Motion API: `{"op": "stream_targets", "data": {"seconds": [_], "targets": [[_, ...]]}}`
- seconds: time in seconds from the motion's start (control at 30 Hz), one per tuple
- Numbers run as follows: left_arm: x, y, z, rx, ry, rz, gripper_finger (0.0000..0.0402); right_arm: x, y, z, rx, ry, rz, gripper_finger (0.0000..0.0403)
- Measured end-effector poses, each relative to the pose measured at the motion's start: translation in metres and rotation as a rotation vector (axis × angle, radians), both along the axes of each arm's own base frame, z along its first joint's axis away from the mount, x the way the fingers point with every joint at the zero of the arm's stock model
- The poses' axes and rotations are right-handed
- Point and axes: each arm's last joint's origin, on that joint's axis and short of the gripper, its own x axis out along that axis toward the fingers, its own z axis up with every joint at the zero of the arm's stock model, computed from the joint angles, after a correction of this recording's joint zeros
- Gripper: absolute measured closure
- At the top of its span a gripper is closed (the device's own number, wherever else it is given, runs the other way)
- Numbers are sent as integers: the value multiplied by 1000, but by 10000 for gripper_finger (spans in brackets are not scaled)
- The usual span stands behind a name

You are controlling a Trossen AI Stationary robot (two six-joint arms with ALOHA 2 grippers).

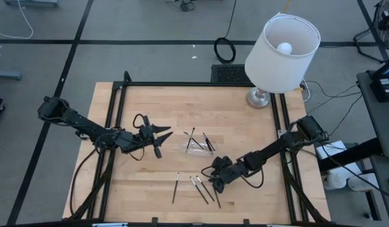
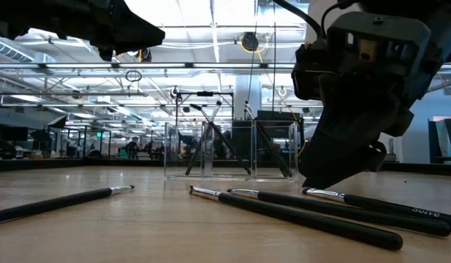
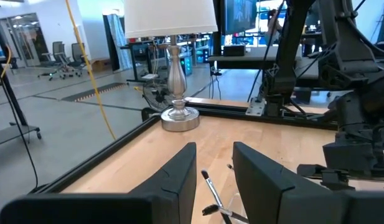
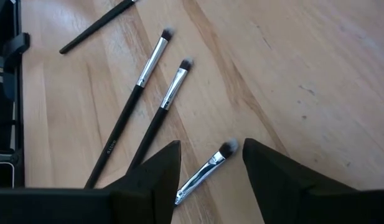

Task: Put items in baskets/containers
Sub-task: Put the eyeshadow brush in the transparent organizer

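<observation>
The right gripper (image 4: 207,165) has its fingers apart over a makeup brush (image 4: 204,171). The left gripper (image 1: 157,140), fingers apart and empty, waits at nine o'clock of the clear tray (image 1: 198,146). Judging by this, a few brushes are in and four lie loose on the tabletop (image 1: 244,126), with open room around them.

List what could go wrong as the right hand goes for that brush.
1. The right hand hangs open over one brush lying slanted across its gap; closing may pinch only the tip and flick it away.
2. Two neighbouring brushes lie close beside it and might get knocked.
3. The clear tray already has brushes sticking out, so a drop may bounce off.
</observation>
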Motion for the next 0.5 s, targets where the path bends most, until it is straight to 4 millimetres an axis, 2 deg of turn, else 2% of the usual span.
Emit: {"op": "stream_targets", "data": {"seconds": [0.23, 0.5], "targets": [[0, 0, 0, 1, 0, 0, 286, -1, 3, 0, -2, 24, -3, 232], [0, 0, 0, 1, 0, 0, 286, 0, 7, 6, -95, 105, 1, 232]]}}
